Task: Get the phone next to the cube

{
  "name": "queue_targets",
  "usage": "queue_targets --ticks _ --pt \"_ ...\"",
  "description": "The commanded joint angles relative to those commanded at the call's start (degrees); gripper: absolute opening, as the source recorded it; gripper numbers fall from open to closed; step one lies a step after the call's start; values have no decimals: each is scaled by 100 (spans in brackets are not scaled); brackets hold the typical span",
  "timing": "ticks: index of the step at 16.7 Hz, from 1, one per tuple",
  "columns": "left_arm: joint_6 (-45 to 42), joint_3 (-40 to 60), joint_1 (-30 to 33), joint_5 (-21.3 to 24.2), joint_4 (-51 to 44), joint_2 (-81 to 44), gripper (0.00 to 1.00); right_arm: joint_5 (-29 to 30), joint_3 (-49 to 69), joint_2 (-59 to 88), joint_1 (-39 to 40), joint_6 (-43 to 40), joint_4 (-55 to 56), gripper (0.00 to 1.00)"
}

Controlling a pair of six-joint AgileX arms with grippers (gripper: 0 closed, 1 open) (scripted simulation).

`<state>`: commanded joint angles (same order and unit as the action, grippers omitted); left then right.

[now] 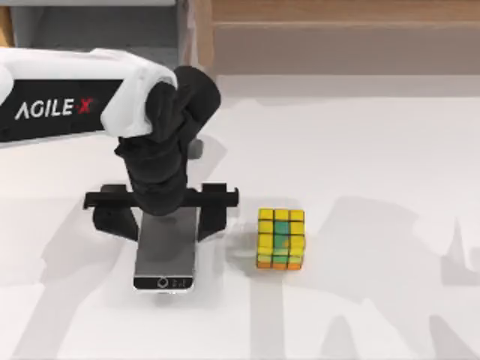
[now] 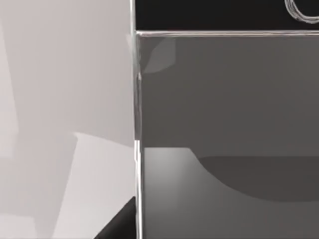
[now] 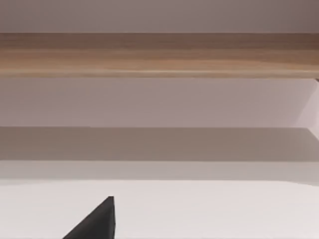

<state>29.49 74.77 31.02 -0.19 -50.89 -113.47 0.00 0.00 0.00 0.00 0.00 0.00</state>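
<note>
Left gripper (image 1: 163, 212) low over the phone (image 1: 165, 255), fingers spread wide to either side of its far end, one dark finger (image 1: 114, 217) against the left edge and one against the right; jaws wide but closed on the phone, holding it. The fingers touch the silver edges. Phone lying flat on the table (image 1: 360, 150), screen up, round button at the near end, long axis running away from the camera. In the left wrist view, glossy grey screen (image 2: 224, 124) very close, black bezel beyond it, thin silver edge beside bare table. Cube (image 1: 281, 238) just to the right of the phone, apart from it by a narrow gap. Right arm parked; a dark fingertip (image 3: 97, 221) in its wrist view, facing a wooden rail. Likely handling: stiff, thin, fairly light, slick glass on top and smooth metal at the sides, so best taken across the narrow width by the long edges, squeezed gently and squarely. Probably near done: phone already close to the cube.
</note>
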Motion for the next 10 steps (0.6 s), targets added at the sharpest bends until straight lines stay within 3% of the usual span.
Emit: queue_targets --ticks 10 --pt "0 0 0 0 0 0 75 0 0 0 0 0 0 100"
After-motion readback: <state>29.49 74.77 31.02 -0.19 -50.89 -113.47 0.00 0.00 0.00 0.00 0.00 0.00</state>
